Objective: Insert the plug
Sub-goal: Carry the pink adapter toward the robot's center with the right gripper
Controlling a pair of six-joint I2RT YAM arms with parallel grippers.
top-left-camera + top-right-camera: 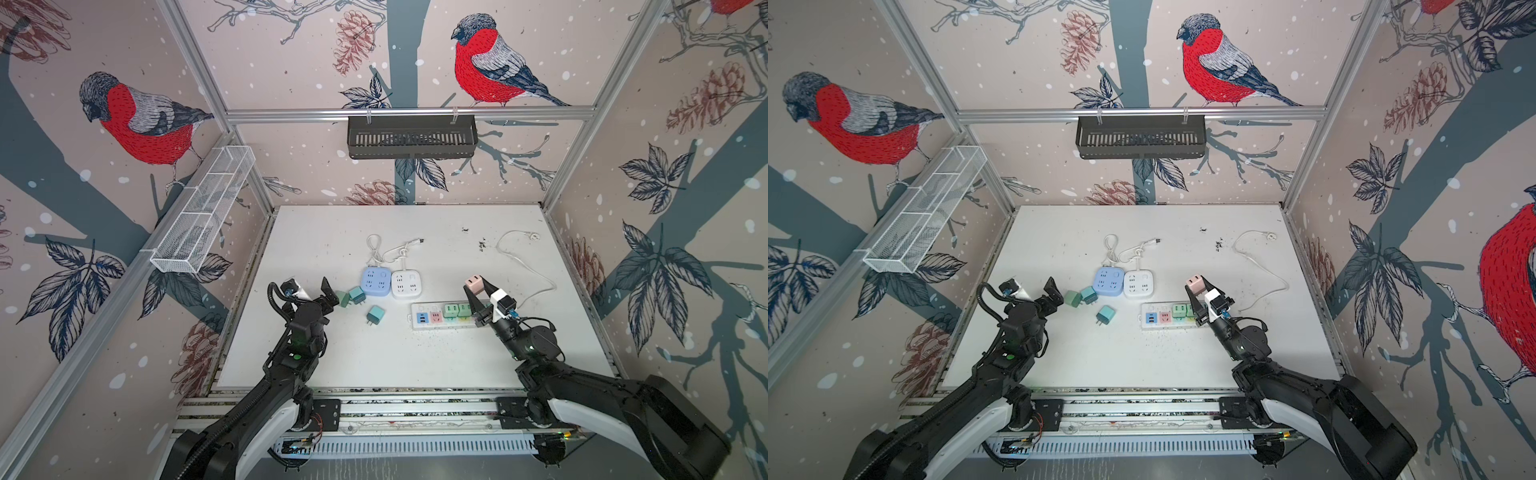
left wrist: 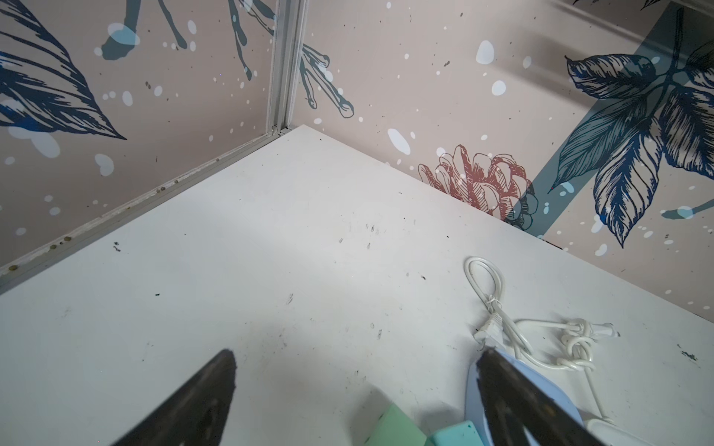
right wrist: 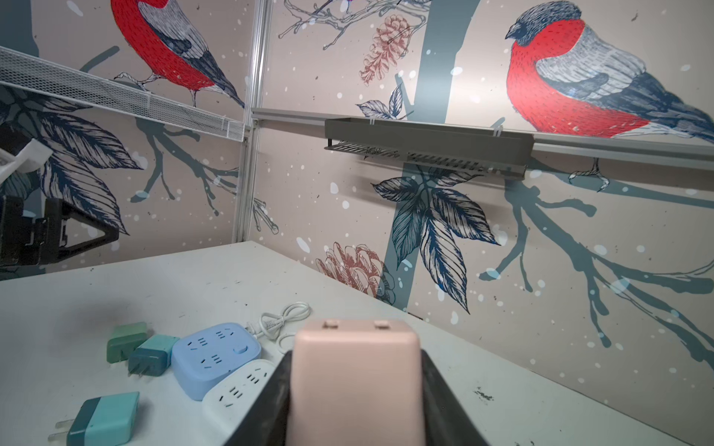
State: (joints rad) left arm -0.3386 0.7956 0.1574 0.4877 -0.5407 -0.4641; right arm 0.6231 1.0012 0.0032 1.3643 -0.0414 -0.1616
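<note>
We make out no legible text, label, brand or number on the pink plug [image 3: 353, 386], power strip [image 1: 424, 308], blue cube socket [image 1: 376, 281] or white cube socket [image 1: 406, 284].

You've got: pink plug [image 1: 473, 282], teal plug [image 1: 376, 314], blue socket cube [image 1: 376, 281], white socket cube [image 1: 406, 284], white strip [image 1: 419, 309], red-bird-print walls [image 1: 291, 62].

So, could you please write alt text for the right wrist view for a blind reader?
A pink plug fills the foreground, held between the right gripper's black fingers, prongs out of sight. On the white table lie a blue socket cube, a white socket cube and a teal plug.
</note>
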